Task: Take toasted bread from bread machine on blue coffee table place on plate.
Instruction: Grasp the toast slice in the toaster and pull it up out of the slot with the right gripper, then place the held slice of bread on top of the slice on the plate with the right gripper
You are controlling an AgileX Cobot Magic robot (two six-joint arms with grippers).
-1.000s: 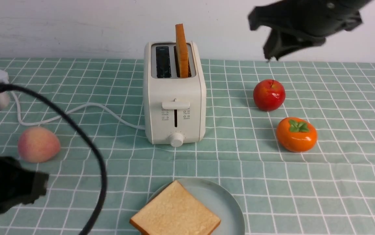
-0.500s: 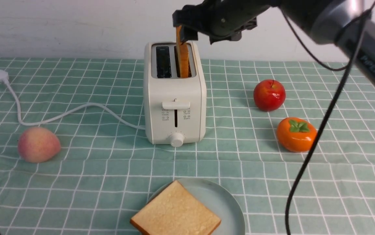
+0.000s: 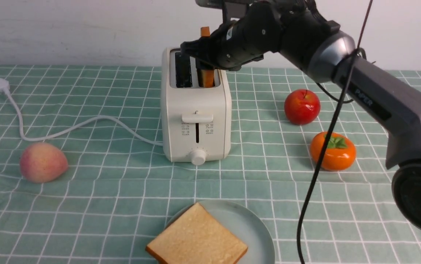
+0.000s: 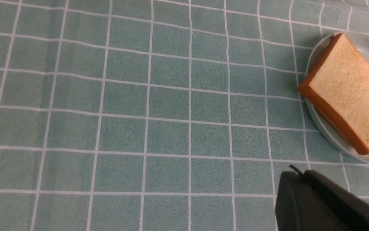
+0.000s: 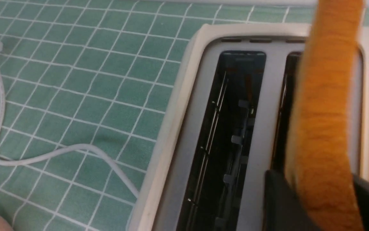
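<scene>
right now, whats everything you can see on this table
bread machine: 1, cream-white, mid-table
upright toast: 1, orange-brown crust, standing in the bread machine's right slot
flat toast: 1, golden-tan, lying on the plate
plate: 1, pale blue-green, near edge
cord: 1, white, trailing left from the bread machine
apple: 1, red, right of the bread machine
persimmon: 1, orange, nearer than the apple
peach: 1, pink-yellow, left side
table: 1, teal, white grid
right end effector: black, fingers flanking the upright toast
left end effector: black, partly visible near the plate
</scene>
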